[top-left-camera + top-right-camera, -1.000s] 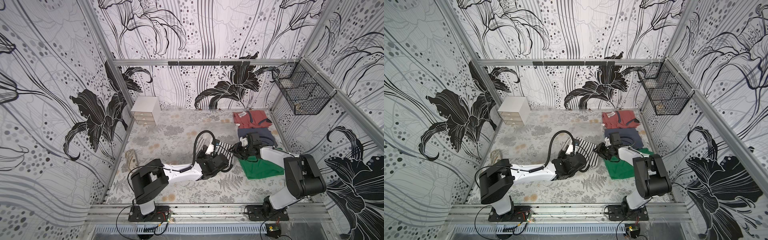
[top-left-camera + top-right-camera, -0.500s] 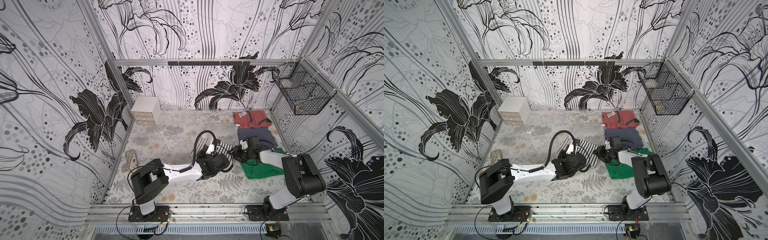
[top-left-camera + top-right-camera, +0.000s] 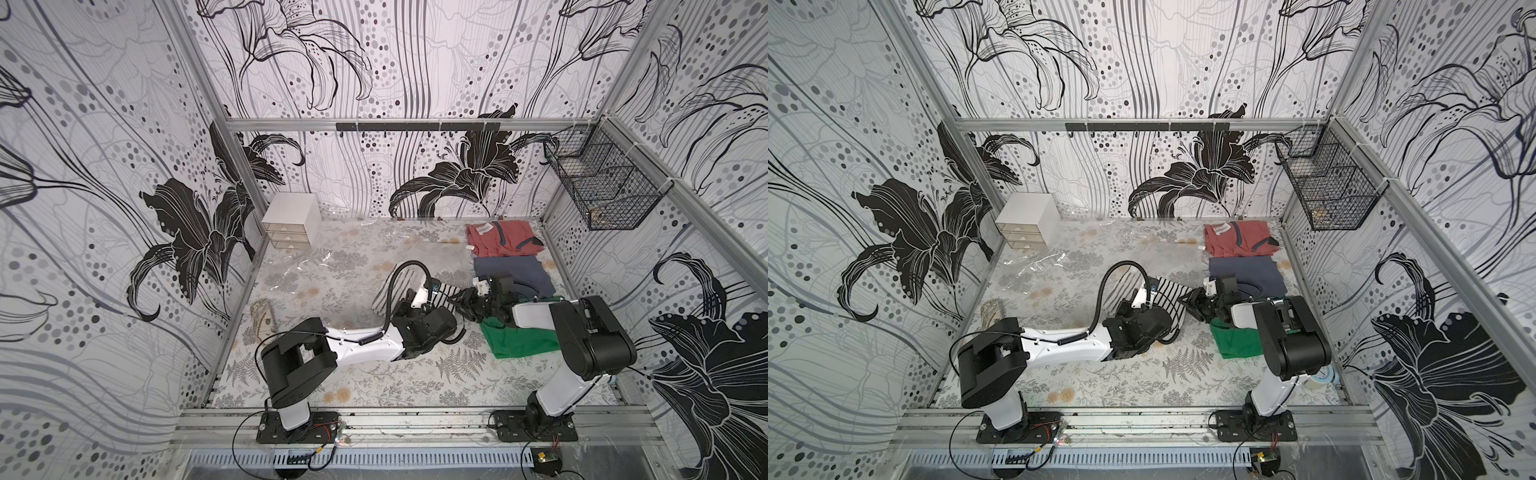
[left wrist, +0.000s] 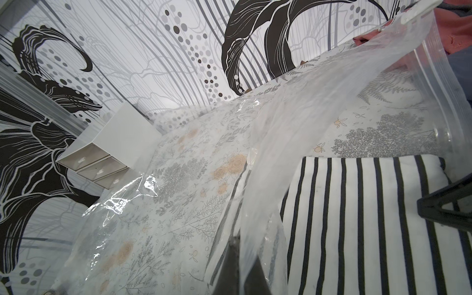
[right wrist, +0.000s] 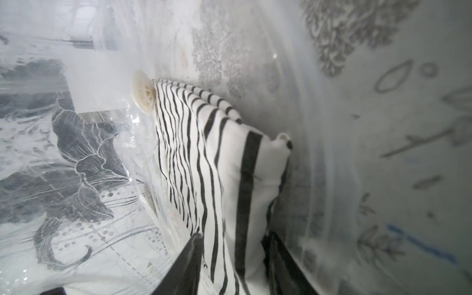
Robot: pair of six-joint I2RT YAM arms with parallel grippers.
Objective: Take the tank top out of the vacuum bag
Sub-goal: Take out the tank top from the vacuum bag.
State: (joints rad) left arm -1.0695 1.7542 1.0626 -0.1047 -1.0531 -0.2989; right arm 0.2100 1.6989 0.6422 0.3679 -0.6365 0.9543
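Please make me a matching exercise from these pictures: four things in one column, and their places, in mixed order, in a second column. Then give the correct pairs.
Things
1. tank top
2. drawer box
3. wire basket
4. green shirt

Places
A. hangs on a side wall
B. lies nearest the front in a row of three folded shirts
C. stands in a far corner of the table
D. lies inside the clear bag

Pairs: 1-D, 2-C, 3-A, 4-B
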